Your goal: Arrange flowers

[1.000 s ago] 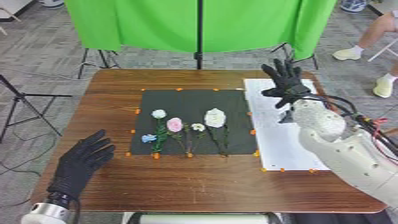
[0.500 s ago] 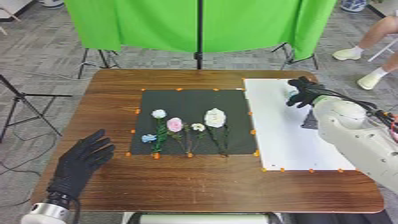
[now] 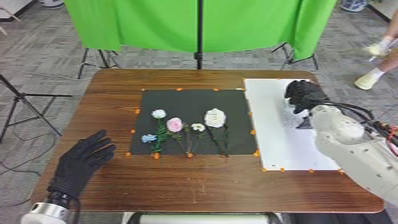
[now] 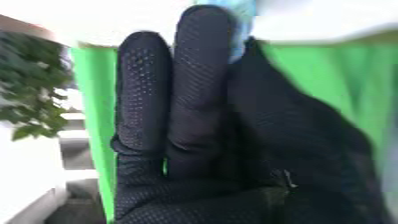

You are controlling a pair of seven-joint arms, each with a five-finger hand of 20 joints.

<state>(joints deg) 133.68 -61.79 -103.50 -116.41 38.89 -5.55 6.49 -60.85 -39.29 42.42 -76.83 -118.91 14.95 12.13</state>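
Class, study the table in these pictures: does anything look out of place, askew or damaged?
Nothing looks plainly damaged. One mild oddity: on the black mat, the blue flower's head sits lower than the other blooms, close beside the stem below the leftmost white flower, so the row looks uneven.

head view above, facing down

Right arm (image 3: pixel 342 137) extends forward, left robot hand (image 3: pixel 83 155) relaxed.

right hand (image 3: pixel 305 94) pinching pale-blue thing (image 4: pixel 242 14); green cloth (image 4: pixel 94 100), plant (image 4: pixel 28 82) behind
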